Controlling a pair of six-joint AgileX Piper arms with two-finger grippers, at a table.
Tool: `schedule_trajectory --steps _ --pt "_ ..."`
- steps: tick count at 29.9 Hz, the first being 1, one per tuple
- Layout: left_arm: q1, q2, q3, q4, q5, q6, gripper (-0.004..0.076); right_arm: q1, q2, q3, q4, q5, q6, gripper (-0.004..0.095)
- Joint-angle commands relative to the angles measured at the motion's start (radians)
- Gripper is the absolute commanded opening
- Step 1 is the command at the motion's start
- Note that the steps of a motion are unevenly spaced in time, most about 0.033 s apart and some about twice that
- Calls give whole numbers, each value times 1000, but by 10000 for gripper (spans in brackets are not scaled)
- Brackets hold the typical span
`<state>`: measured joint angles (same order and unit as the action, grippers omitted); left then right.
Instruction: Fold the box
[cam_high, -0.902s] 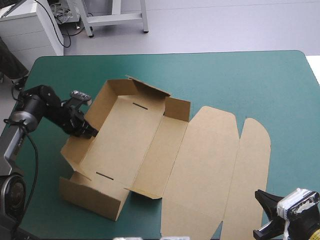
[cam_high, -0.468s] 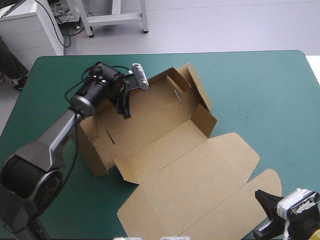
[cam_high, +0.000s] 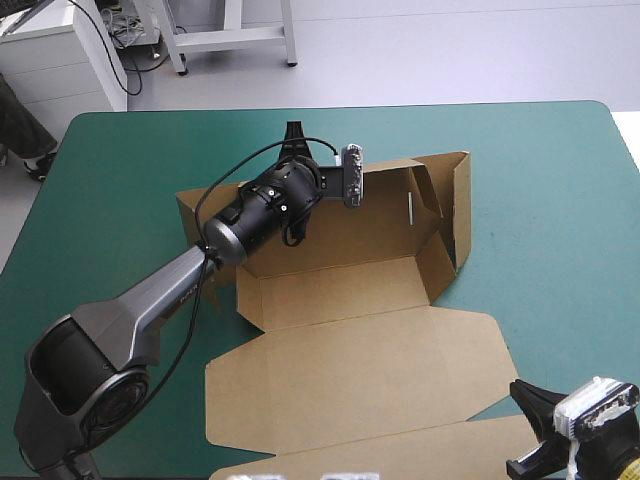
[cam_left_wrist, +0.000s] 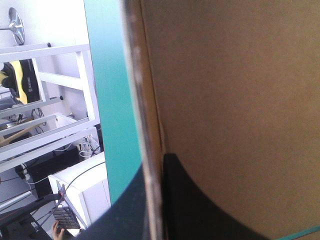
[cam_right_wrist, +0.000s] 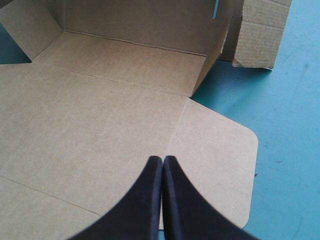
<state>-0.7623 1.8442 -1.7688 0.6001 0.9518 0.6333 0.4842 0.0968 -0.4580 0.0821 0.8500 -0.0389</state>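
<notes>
Pinching the far wall of the brown box (cam_high: 350, 360), the left end effector (cam_left_wrist: 155, 165) has swung it round since earlier, so the tray now lies mid-surface (cam_high: 560, 170), lid flat toward the near edge by the right end effector (cam_right_wrist: 162, 159), which is pressed together and empty, and the box looks squared up for tucking walls.

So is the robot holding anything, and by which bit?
The left tool grips the box by the top edge of its far wall. The right tool is shut and holds nothing.

The left gripper (cam_left_wrist: 159, 165) straddles the far wall of the brown cut-board box (cam_high: 350, 370); the right gripper (cam_right_wrist: 163, 159) hangs over its near lid.
</notes>
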Motion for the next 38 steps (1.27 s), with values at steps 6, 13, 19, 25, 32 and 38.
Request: schedule_trajectory --steps 6,13,19,25,32,38 --pt "-75 -155 160 142 -108 -63 -8 -5 17 -24 -2 -67 -2 -20" --pt "-139 -282 444 432 -270 -313 -8 -5 17 -24 -2 -77 -2 -20" --pt "-148 -318 560 573 -331 -439 -8 -5 17 -24 -9 -113 -2 -20" --pt "-148 -329 562 598 -352 -452 -8 -5 17 -24 -57 -135 6 -20" --pt "-148 -348 562 600 -379 -452 -8 -5 19 -24 -137 -78 94 132" --pt "-148 -368 562 586 -356 -450 -8 -5 19 -32 -132 -72 106 497"
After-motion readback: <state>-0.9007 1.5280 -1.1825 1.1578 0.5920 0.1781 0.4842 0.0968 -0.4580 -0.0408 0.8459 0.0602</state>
